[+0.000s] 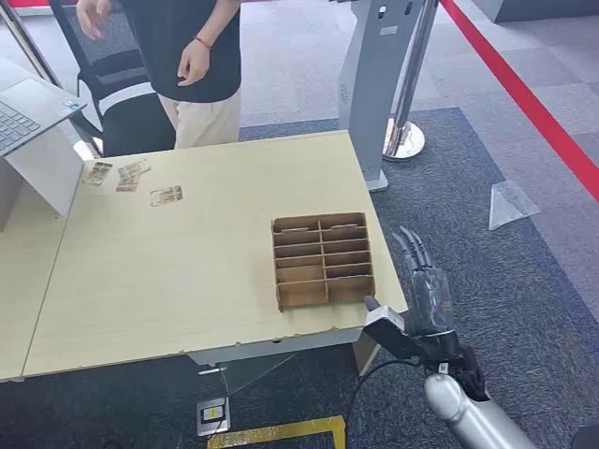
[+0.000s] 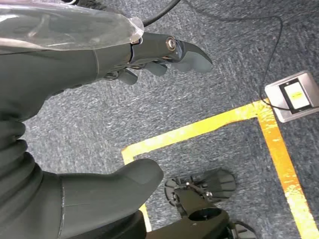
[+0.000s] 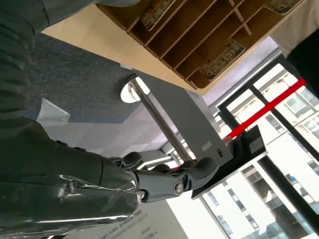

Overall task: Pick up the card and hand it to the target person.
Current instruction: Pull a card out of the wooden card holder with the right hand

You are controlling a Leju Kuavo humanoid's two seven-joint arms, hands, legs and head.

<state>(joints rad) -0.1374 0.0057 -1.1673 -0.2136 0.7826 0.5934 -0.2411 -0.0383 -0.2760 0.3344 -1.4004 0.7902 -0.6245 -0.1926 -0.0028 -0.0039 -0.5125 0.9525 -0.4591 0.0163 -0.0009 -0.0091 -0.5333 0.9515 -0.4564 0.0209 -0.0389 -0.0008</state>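
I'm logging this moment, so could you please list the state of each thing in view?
right hand: open, empty, beside the table's corner
left hand: empty, over the floor
card organizer: flat on the table
loose cards: lying flat
laptop: lid open
person: standing behind the table

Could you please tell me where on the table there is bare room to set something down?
The table is bare across its wide middle and near edge, between the loose cards by the laptop at the far left and the cardboard organizer. The near right corner is crowded: the organizer sits there, with the right hand just beyond the table edge.
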